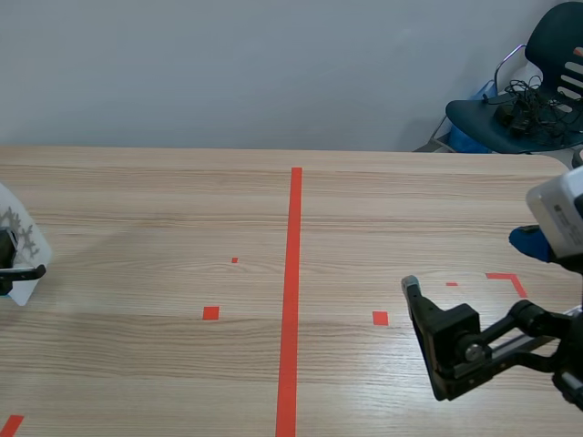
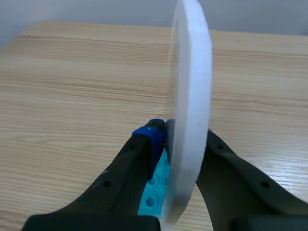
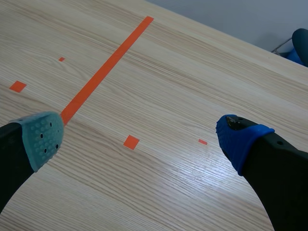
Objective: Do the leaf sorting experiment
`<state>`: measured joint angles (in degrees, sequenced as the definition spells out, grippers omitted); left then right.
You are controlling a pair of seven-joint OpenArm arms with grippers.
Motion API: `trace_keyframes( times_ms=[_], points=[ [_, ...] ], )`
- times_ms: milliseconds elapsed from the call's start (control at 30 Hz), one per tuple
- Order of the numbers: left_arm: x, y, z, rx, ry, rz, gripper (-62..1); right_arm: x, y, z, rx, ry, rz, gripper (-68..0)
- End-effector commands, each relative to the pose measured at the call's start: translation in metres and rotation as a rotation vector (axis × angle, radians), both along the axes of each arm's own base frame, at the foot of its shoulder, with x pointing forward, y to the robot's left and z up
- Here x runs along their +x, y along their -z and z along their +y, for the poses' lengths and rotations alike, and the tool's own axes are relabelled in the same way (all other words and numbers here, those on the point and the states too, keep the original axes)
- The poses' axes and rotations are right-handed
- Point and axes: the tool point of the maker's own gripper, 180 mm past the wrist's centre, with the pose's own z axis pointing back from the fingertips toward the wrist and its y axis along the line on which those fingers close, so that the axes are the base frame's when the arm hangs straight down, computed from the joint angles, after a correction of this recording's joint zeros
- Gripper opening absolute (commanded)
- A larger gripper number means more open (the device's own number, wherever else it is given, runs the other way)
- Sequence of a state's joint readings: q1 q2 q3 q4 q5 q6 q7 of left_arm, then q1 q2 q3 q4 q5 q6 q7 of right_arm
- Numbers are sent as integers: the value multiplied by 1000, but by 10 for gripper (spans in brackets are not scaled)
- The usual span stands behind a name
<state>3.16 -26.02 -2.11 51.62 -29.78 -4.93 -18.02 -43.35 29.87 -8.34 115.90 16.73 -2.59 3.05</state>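
The left gripper (image 2: pixel 184 138) pinches a white card (image 2: pixel 192 82) between its pads, at the table's (image 1: pixel 182 182) left edge. The right gripper (image 3: pixel 142 139) hangs over the table's near right corner, jaws spread wide around nothing.

Nothing readable here, honestly: no words, labels, brands or numbers that I can make out. The only candidate is the white card (image 1: pixel 29 288) pinched in my left gripper (image 2: pixel 182 137) at the left edge of the table (image 1: pixel 182 200). It has a grey print (image 1: pixel 20 223) on it, too small to tell if any of it is lettering.
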Motion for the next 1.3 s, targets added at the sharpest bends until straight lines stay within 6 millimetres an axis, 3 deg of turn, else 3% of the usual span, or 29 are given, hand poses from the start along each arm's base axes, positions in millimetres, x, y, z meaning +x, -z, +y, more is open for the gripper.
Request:
trace_keyframes(
  times_ms=[0, 133, 200, 267, 367, 433, 633, 700, 800, 900, 1000, 1133, 1267],
  points=[
    [4, -8, 0, -9, -2, -29, -524, 6, -16, 2, 7, -3, -53, 4],
    [-2, 4, 9, -43, -38, -4, -513, 6, -16, 2, 7, -3, -53, 4],
    [-3, 4, 10, -44, -41, -2, -471, 6, -16, 2, 7, -3, -53, 4],
    [-3, 4, 10, -43, -36, -3, -379, 6, -16, 2, 7, -3, -53, 4],
    [1, -6, 10, -29, -20, -23, -163, 6, -16, 2, 7, -3, -53, 4],
    [6, -20, 10, -7, 0, -50, -74, 6, -16, 2, 7, -3, -53, 4],
    [16, -96, 14, 90, 60, -200, -57, 6, -16, 2, 7, -3, -53, 4],
    [16, -124, 8, 120, 94, -256, -19, 6, -16, 2, 7, -3, -53, 4],
    [13, -159, -12, 147, 158, -328, 14, 6, -16, 2, 7, -3, -53, 4],
    [7, -175, -47, 140, 250, -331, 14, 6, -16, 2, 7, -3, -53, 4],
    [-7, -178, -96, 88, 411, -301, 14, 6, -16, 2, 7, -3, -53, 4],
    [-40, -176, -160, -3, 647, -260, 14, 6, -16, 2, 7, -3, -53, 4],
    [-61, -163, -187, -47, 735, -212, 14, 6, -16, 2, 7, -3, -54, 4]
  ],
)
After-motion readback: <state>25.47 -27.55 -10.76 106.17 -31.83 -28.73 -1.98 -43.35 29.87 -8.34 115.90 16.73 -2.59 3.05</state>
